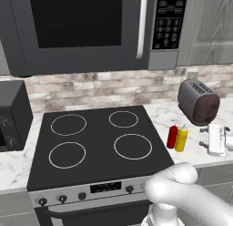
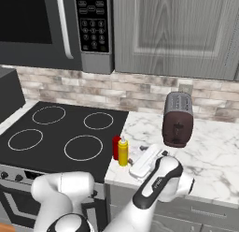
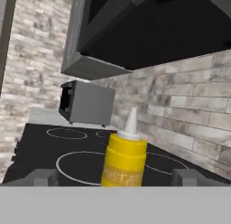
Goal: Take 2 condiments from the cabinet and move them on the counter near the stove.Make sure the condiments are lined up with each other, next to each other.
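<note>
Two condiments stand upright side by side on the white marble counter (image 1: 159, 115) just right of the stove (image 1: 95, 143). The red bottle (image 1: 172, 136) is nearest the cooktop and the yellow bottle (image 1: 181, 138) touches its right side. My gripper (image 1: 203, 137) hovers low over the counter a little to the right of the yellow bottle, open and holding nothing. In the hand view the yellow bottle (image 3: 124, 160) fills the middle, with my gripper (image 3: 115, 177) spread wide on either side of it. The red bottle is hidden behind it there. The cabinet (image 2: 177, 30) above has its door closed.
A dark red toaster (image 1: 199, 101) sits at the back of the counter behind the bottles. The black microwave (image 1: 77, 29) hangs over the stove. A black box appliance (image 1: 13, 113) stands on the counter left of the stove. The counter's front edge runs close below my hand.
</note>
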You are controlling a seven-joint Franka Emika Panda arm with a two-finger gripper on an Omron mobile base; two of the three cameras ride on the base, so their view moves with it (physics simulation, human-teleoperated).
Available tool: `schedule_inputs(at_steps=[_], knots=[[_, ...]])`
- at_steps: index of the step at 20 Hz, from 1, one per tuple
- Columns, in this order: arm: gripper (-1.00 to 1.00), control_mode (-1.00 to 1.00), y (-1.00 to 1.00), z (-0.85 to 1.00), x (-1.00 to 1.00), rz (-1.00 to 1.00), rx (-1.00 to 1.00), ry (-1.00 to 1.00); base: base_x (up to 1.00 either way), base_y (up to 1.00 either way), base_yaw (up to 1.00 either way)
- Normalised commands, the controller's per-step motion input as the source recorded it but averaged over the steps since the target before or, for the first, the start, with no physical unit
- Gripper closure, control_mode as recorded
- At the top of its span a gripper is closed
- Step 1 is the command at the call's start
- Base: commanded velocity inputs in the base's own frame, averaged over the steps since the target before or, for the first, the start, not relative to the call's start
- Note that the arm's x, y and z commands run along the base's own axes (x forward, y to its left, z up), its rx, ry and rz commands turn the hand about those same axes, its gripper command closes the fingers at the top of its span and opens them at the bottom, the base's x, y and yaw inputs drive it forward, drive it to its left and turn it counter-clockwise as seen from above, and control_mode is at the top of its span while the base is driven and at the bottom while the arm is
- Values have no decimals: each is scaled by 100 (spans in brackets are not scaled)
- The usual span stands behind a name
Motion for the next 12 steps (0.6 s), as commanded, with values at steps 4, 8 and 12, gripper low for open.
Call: schedule_inputs(at_steps=[4,8,12], knots=[[-100,-100,0,73,-21,-3,-8,41,0,0,0],[-100,-100,0,64,-17,-2,-14,48,0,0,0],[-100,-100,17,35,-11,-3,-13,44,0,0,0]])
